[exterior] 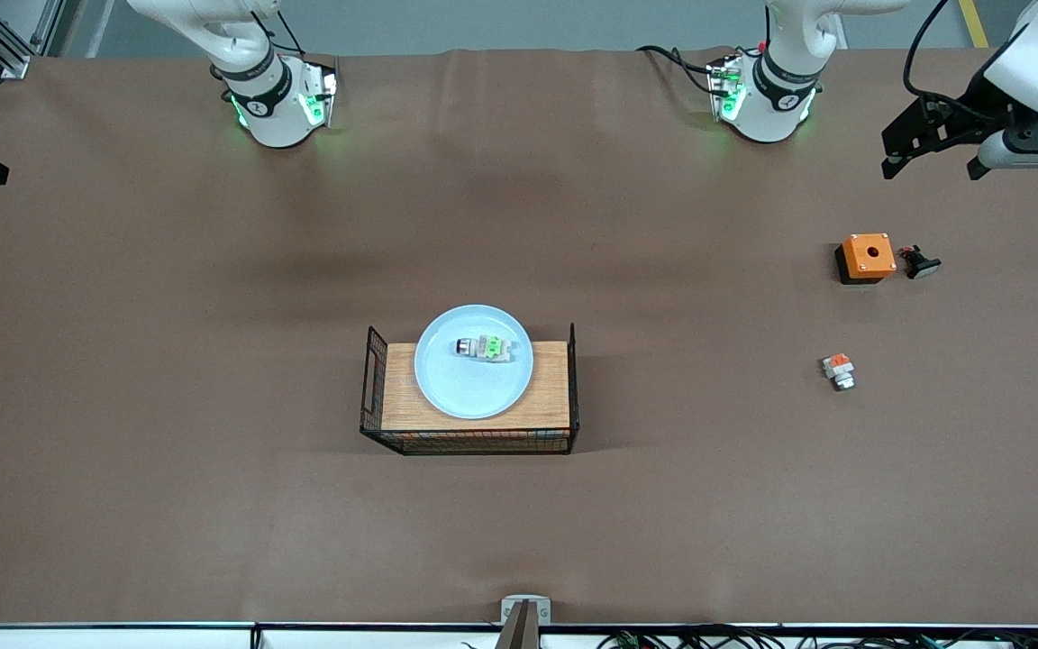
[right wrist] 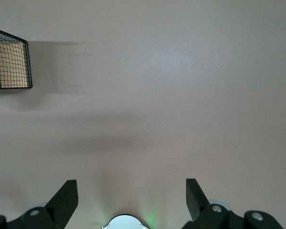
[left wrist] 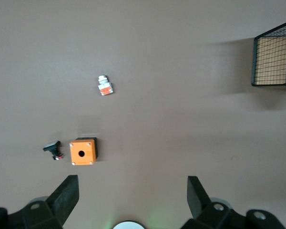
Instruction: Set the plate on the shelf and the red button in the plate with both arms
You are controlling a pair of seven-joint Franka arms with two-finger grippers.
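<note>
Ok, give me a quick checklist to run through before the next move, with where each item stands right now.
1. Plate sits on the wooden tray inside the wire basket: ok.
2. Red button lies on the plate, on its side: ok.
3. Left gripper open and empty, up over the left arm's end of the table: ok.
4. Right gripper open and empty over bare table: ok.
5. Orange box, the small black part beside it and the orange-block part lie apart from the basket: ok.
6. Which end of the button bears the red cap: cannot tell.
</note>
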